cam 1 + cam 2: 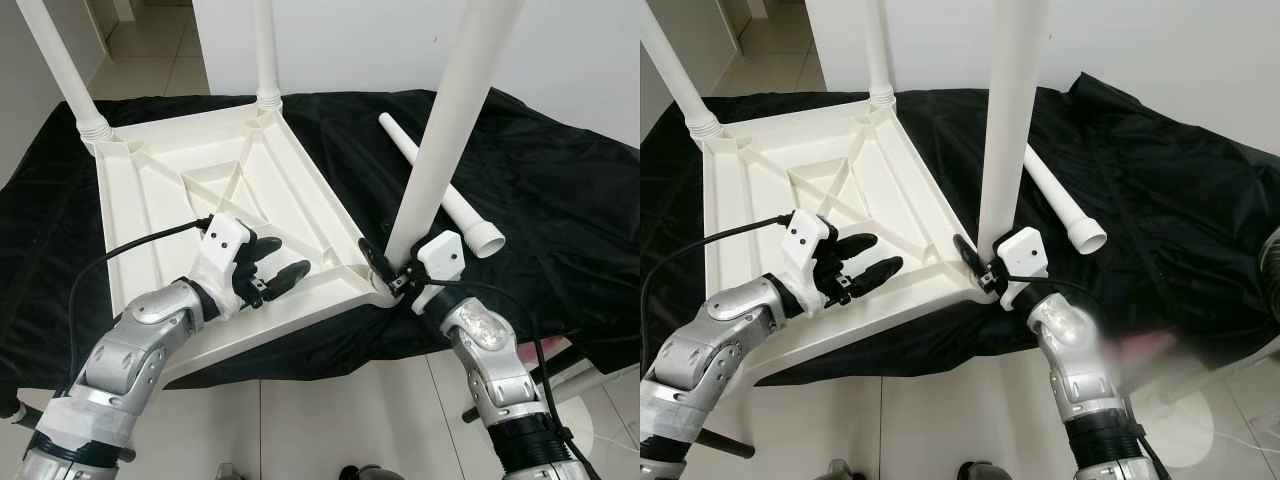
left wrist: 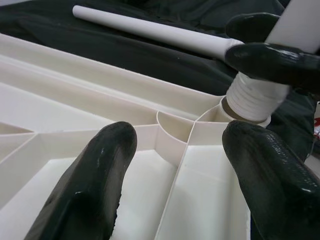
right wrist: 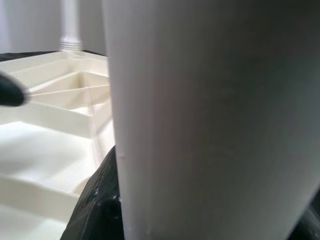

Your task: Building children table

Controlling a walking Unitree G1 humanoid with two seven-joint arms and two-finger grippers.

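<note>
right pincer [image 1: 385,270] pinching smooth white tube leg [image 1: 440,140] | left pincer [image 1: 272,268] spread over ribbed tabletop [image 1: 150,200]

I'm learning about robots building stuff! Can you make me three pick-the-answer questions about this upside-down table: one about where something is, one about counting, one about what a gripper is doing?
1. Where is the loose leg?
A. on the black cloth
B. on the floor
C. in the left gripper

2. How many legs stand up in the tabletop?
A. one
B. three
C. five

3. The left gripper is:
A. open
B. shut on a leg
C. shut on the cloth

Answers:
1. A, it lies flat beside the table.
2. B, two at far corners and one at the near corner, held by the right gripper.
3. A, its fingers are spread over the tabletop.
</note>
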